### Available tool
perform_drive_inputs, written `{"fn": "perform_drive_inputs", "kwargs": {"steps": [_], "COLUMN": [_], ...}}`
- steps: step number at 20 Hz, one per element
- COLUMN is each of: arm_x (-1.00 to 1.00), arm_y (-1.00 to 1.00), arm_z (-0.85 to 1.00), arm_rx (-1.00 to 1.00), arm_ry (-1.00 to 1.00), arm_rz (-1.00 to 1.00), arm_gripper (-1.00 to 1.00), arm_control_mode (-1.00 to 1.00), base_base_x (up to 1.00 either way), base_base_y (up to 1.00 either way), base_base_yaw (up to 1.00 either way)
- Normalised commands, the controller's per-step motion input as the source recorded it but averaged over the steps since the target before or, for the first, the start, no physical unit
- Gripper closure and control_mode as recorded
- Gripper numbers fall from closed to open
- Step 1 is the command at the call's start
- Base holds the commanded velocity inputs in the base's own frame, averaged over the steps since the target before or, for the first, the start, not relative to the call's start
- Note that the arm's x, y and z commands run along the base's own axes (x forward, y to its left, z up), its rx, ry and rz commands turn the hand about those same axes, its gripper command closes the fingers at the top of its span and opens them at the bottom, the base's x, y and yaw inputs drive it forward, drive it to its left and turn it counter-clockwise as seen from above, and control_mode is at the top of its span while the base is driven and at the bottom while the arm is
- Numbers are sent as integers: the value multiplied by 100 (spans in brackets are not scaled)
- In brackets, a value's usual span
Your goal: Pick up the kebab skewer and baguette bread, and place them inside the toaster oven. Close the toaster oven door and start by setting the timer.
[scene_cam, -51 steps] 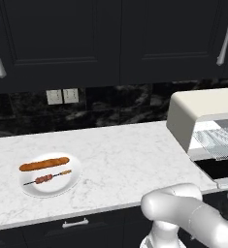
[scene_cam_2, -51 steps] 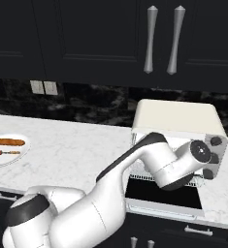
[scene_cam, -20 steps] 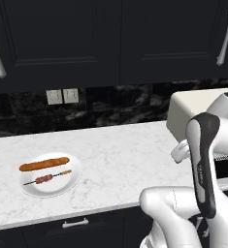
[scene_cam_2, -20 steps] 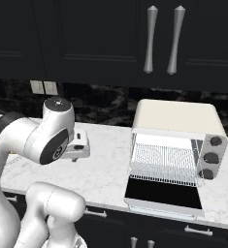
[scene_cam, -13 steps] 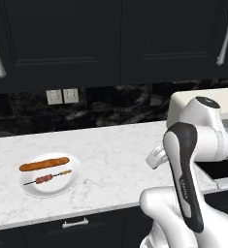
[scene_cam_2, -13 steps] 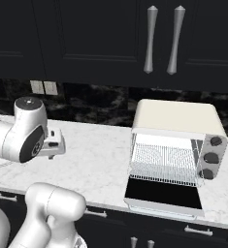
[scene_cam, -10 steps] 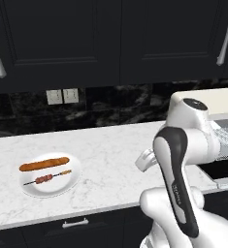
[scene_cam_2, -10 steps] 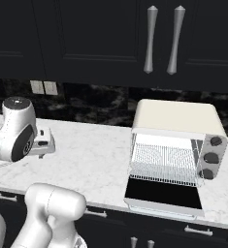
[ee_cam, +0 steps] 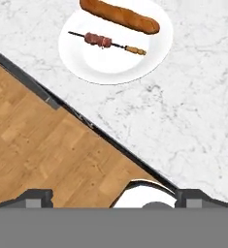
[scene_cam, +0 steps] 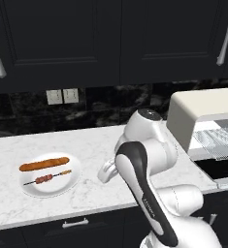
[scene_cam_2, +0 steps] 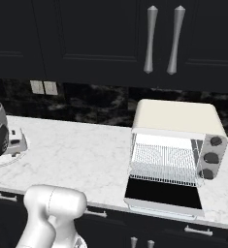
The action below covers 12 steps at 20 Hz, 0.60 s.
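Reaching for the food comes first: the gripper (scene_cam: 104, 175) hangs wide open and empty above the counter (scene_cam: 91, 140), and should come down over the kebab skewer (ee_cam: 107, 42), at twelve o'clock in the hand view, jaws straddling the thin stick at its meat. The skewer lies on the white plate (scene_cam: 67, 186) just beside the baguette bread (scene_cam: 43, 164). The toaster oven (scene_cam_2: 176, 120) waits with its door (scene_cam_2: 163, 194) dropped open. Half a second ago the arm stood nearer the oven; it has swung left toward the plate.
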Motion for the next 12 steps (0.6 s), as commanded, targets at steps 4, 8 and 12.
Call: {"fn": "perform_drive_inputs", "kwargs": {"steps": [4,8,12], "arm_x": [60,48,49], "arm_y": [89,90,73], "arm_z": [-21,-23,-21], "arm_rx": [-6,-10,-4], "arm_ry": [3,1,0], "arm_rz": [26,26,20], "arm_gripper": [-100,-100,-100], "arm_control_mode": [-100,-100,-100], "base_base_x": [0,0,0], "base_base_y": [0,0,0], "base_base_yaw": [0,0,0]}}
